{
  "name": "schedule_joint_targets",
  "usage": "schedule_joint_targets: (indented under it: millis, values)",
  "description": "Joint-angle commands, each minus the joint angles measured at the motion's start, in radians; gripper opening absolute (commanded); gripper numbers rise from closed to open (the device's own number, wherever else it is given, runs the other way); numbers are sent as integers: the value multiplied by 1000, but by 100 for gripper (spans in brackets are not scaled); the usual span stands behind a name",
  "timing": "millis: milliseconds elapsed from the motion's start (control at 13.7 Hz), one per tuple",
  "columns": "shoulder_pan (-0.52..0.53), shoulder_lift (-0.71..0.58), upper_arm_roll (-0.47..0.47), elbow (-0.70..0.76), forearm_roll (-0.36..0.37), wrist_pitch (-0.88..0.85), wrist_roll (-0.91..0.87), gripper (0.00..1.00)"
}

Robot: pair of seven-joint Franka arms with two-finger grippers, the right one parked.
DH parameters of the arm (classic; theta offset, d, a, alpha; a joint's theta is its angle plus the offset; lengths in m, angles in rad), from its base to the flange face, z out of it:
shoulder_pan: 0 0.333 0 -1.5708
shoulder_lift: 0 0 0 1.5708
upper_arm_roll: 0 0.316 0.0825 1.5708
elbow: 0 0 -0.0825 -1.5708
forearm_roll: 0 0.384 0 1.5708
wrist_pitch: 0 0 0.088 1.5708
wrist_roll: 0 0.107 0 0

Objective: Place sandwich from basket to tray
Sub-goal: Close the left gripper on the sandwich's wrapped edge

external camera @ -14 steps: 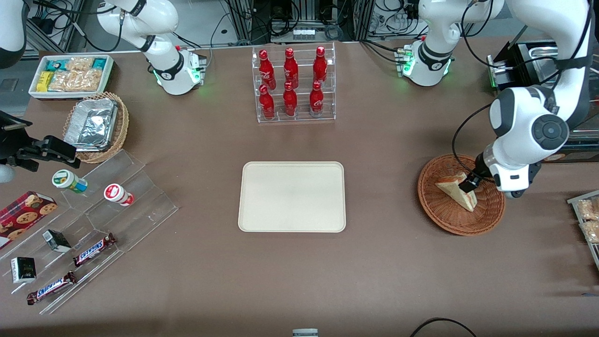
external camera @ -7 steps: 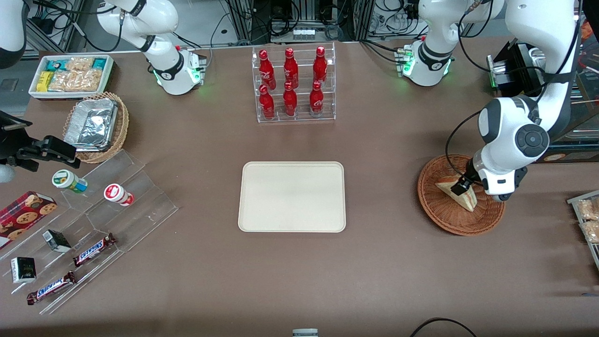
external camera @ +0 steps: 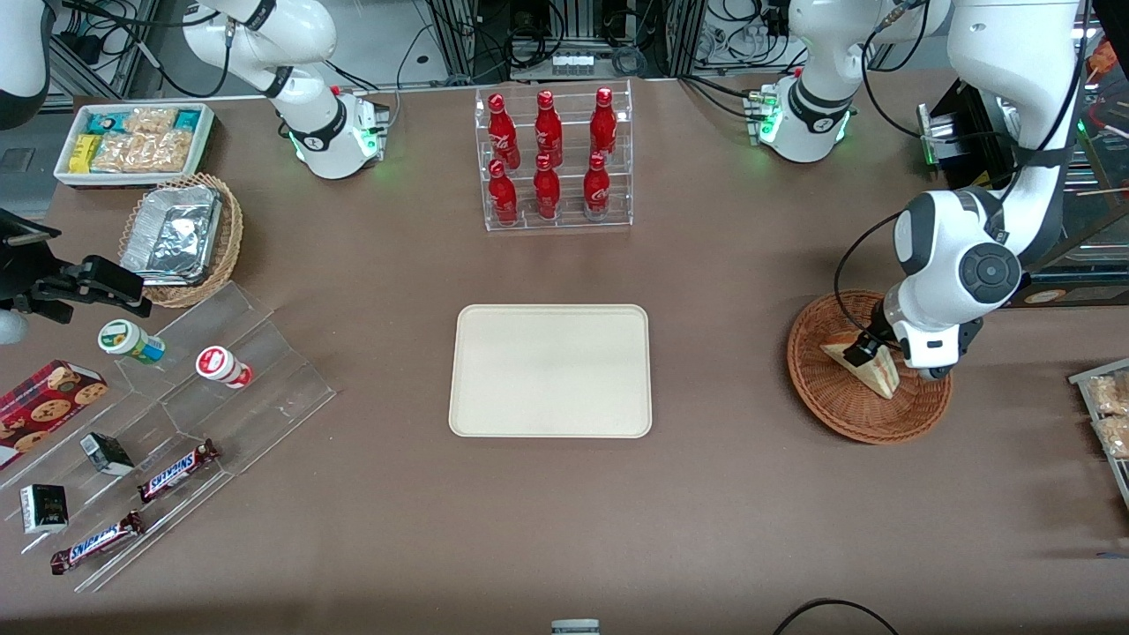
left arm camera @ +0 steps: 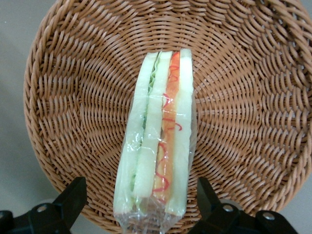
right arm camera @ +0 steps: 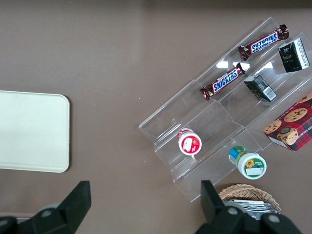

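The sandwich (external camera: 879, 376), a plastic-wrapped wedge with green and red filling on its cut edge (left arm camera: 161, 136), lies in the reddish-brown woven basket (external camera: 838, 413) toward the working arm's end of the table. My gripper (external camera: 860, 353) hangs low over the basket (left arm camera: 73, 97), open. Its two black fingers (left arm camera: 73, 197) stand on either side of the sandwich's wrapped end, with a gap on each side, and the gripper (left arm camera: 141, 202) is not touching it. The cream tray (external camera: 549, 370) lies bare at the table's middle and also shows in the right wrist view (right arm camera: 29, 131).
A clear rack of red bottles (external camera: 554, 159) stands farther from the camera than the tray. Toward the parked arm's end are a stepped acrylic shelf with snacks (external camera: 176, 397), a tan basket holding a foil container (external camera: 181, 238) and a white tub of packets (external camera: 132, 141).
The working arm's wrist has swung toward the tray, and the gripper has shifted a little along the sandwich. The sandwich and basket have not moved.
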Motion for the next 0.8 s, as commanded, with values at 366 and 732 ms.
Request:
schedule_joint_targets:
  millis: [366, 732]
  values:
    - [-3, 2, -6, 26, 8, -11, -20, 10]
    - [-25, -96, -15, 122, 52, -238, -21, 5]
